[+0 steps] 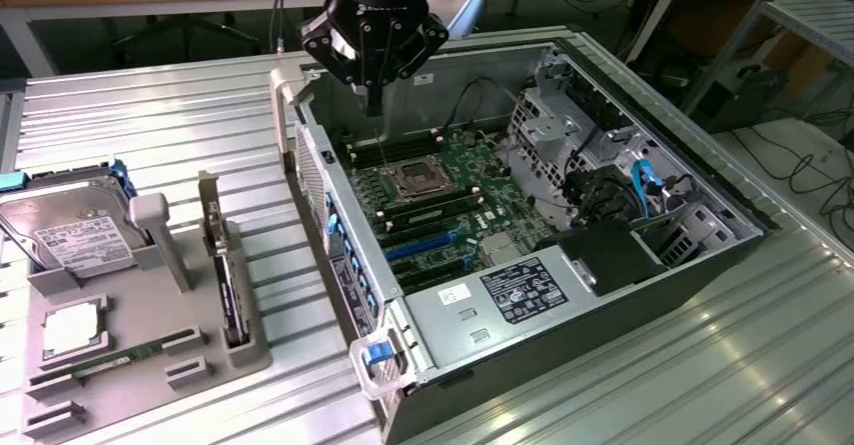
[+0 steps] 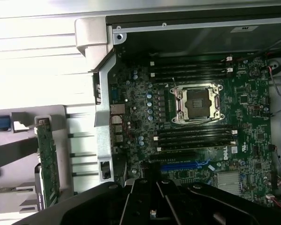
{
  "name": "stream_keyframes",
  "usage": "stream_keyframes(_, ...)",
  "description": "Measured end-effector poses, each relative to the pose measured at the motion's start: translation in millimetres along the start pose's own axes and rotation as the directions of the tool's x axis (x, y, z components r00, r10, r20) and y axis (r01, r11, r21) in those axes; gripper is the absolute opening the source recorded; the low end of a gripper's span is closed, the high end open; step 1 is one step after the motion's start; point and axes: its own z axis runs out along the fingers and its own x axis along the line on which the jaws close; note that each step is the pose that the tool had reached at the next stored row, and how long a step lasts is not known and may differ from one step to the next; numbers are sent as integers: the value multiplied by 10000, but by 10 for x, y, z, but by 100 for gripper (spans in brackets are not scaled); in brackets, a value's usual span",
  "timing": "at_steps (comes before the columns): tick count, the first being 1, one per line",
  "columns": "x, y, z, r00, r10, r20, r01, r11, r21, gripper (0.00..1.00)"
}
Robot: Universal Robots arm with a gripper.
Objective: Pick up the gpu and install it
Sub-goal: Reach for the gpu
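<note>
The gpu stands on its long edge in a slot of the grey holder tray, on the exterior view's left, beside the open computer case. The wrist view shows it as a thin circuit card outside the case wall. My gripper hangs above the far end of the motherboard, near the CPU socket, well apart from the gpu. Its dark fingers are shut together with nothing between them.
The tray also carries a silver hard drive, a CPU chip and a green memory stick. Inside the case are blue expansion slots, a drive cage and cables. The slatted metal table surrounds the case.
</note>
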Motion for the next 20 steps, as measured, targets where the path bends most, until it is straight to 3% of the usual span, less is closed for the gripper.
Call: stream_keyframes(20, 152, -12, 1, 10000, 0, -25, 0, 10000, 1, 11)
